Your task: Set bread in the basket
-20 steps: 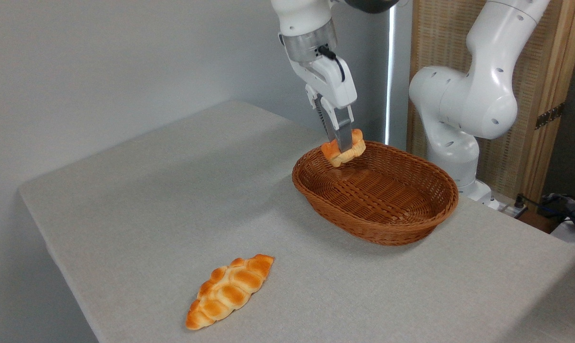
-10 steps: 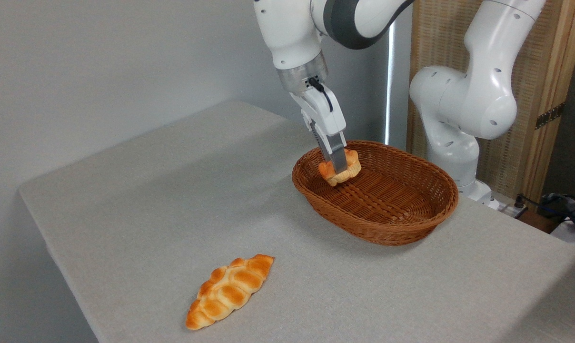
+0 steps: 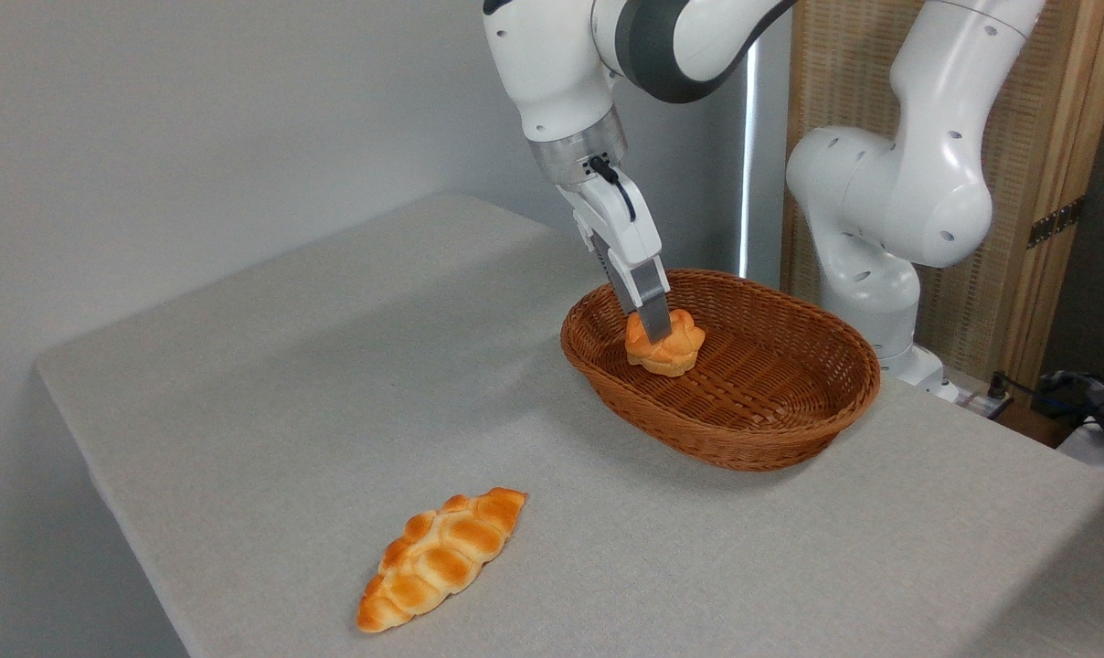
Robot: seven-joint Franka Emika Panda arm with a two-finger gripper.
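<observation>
The bread (image 3: 667,349), a small golden-orange bun with a knotted top, rests upright on the floor of the brown wicker basket (image 3: 771,439), in its left part. My gripper (image 3: 658,331) hangs slanted just over the bun, its fingertips at the bun's top. The near finger (image 3: 648,297) shows as one grey bar and partly hides the far one. The bun looks full and unsqueezed, and the gripper appears open.
A longer braided loaf (image 3: 440,557) lies near the table's front left. The arm's white base (image 3: 890,210) stands behind the basket at the right. The grey table (image 3: 287,384) ends in edges at the left and back.
The gripper came down and left into the basket with the bun. The bun has dropped from a tilted, pinched hold to sitting upright on the basket floor.
</observation>
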